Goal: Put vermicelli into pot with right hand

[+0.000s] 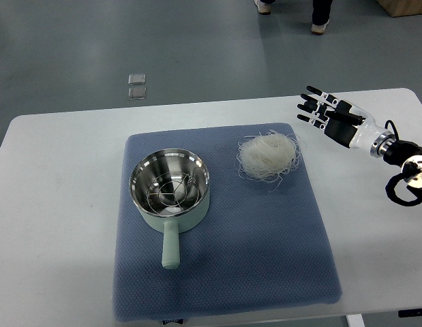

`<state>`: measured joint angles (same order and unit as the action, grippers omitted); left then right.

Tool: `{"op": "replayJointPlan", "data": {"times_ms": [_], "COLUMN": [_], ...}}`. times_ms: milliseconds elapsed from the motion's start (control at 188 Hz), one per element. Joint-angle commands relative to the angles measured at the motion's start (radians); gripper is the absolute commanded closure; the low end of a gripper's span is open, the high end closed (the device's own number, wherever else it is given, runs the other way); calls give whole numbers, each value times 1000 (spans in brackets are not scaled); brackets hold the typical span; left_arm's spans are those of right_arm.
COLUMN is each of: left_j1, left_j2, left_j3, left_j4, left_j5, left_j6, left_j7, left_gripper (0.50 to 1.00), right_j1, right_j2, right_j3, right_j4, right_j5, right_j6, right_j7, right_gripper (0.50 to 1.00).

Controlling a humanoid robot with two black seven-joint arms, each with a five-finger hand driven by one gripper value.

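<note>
A nest of white vermicelli (pixel 267 157) lies on the blue mat (pixel 224 259), right of the pot. The pale green pot (pixel 171 193) has a shiny steel inside with a wire rack in it, and its handle points toward the near edge. My right hand (pixel 318 109) hovers over the white table to the upper right of the vermicelli, fingers spread and holding nothing. It is apart from the noodles. The left arm is out of view.
The white table (pixel 54 204) carries the mat. A person's feet (pixel 320 26) show on the grey floor at the top. Two small clear squares (pixel 136 86) lie on the floor beyond the table's far edge.
</note>
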<state>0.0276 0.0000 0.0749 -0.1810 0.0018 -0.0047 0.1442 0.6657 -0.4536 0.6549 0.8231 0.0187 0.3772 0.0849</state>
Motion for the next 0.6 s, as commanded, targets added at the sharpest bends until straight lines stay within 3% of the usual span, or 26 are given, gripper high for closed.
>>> {"op": "replayJointPlan", "data": {"times_ms": [0, 595], "left_j1": [2, -1], "left_j2": [0, 0], "left_j3": [5, 2], "left_j4": [0, 3], "left_j5": [4, 6], "left_j6": [2, 11], "left_j7": [0, 0], "left_gripper": [500, 500], "right_j1": [0, 17], "right_j2": [7, 4], "right_j3": [-1, 0], "right_j4": [1, 1], "right_j5": [-13, -16], "right_j6": [0, 5], "right_j7": [-1, -2], "right_gripper": [572, 572]}}
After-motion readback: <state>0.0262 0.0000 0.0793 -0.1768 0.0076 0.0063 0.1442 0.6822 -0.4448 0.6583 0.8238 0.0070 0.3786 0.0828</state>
